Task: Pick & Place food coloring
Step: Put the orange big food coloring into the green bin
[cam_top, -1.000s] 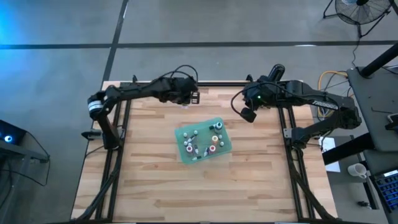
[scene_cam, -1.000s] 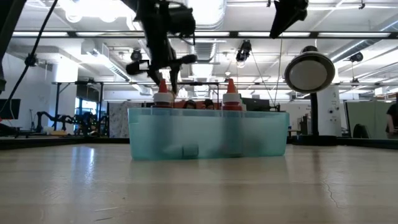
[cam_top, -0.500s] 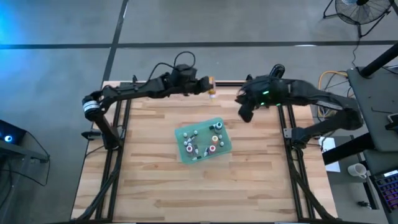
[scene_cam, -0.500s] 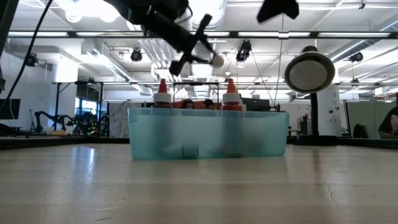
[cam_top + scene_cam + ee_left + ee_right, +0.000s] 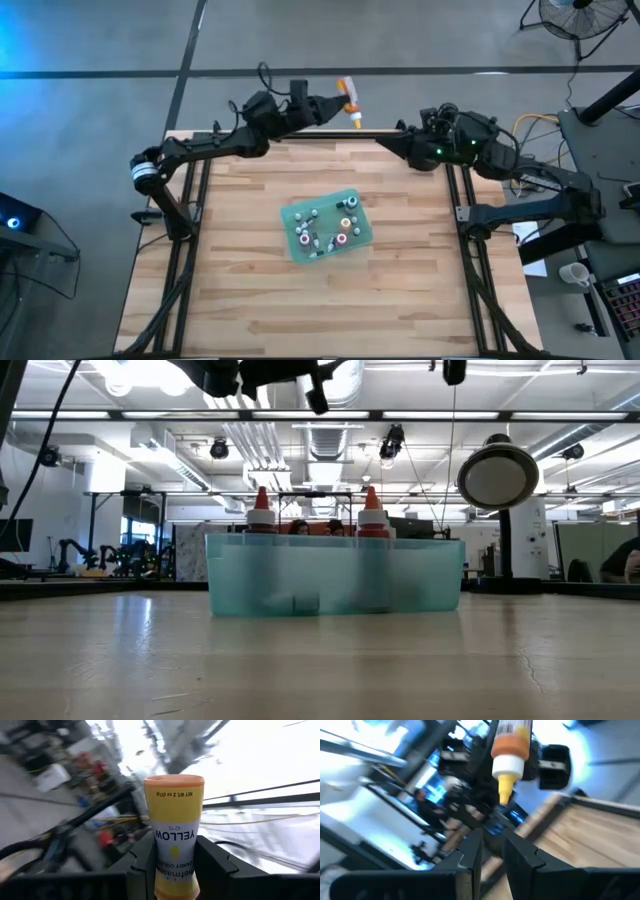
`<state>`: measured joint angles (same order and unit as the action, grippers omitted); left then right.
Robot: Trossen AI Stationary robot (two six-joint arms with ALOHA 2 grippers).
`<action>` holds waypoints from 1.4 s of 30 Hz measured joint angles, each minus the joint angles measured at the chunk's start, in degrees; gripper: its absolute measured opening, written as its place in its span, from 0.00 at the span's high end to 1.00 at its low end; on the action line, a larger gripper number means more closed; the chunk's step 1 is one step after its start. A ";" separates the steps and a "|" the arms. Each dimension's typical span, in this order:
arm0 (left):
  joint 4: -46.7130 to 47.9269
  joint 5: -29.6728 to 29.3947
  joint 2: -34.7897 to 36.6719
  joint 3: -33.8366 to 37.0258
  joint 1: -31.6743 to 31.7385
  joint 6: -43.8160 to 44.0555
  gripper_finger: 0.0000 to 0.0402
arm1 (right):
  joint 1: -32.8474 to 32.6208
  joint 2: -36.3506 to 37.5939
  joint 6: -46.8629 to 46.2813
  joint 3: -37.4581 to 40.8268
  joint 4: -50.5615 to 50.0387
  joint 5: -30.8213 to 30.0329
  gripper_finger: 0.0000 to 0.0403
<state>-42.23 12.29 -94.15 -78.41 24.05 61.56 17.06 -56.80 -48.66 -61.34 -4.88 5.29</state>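
The yellow food coloring bottle [image 5: 348,97] has been lifted away from over the worktop [image 5: 240,270] in the last second: earlier it was held low near the teal tray [image 5: 362,232], and now it is carried beyond the worktop's far edge, pinched in the left claw [image 5: 335,100]. The right claw [image 5: 385,143], previously hanging back at its own side, has been swung toward the bottle and is now pointed at it, with its fingers pressed nearly together and nothing between them. This is judged to be the setting-up of a transfer or a re-grip between the two arms, not yet a placement.

In the left wrist view the bottle [image 5: 173,832] is seen gripped around its lower body, its flat base turned toward the camera. In the right wrist view its white cap and yellow nozzle [image 5: 506,780] are directed toward the right claw. The long axis is thus laid roughly along the line between the two claws, tilted rather than upright.
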 joint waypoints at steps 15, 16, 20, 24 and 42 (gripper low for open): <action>-3.85 3.71 -0.17 0.00 -0.41 -0.01 0.79 | -0.02 -4.00 -3.68 -0.89 10.25 0.80 0.69; -3.91 3.80 -0.17 0.00 -0.42 -0.30 0.79 | -0.02 -4.69 -3.82 -1.34 10.26 0.83 0.67; -3.45 4.69 -0.17 0.00 -0.54 -0.53 0.79 | -0.02 -7.58 -3.83 -3.00 9.62 1.19 0.58; -2.58 4.79 -0.17 -0.02 -0.65 -1.55 0.79 | 0.21 -9.22 -3.54 -4.15 9.58 1.26 0.53; -1.26 6.49 -0.22 -0.02 -0.92 -1.66 0.79 | 1.55 -11.94 -2.99 -4.64 10.57 -1.68 0.55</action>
<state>-43.49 18.77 -94.37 -78.43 23.13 59.89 18.61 -68.74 -51.65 -65.98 5.69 3.61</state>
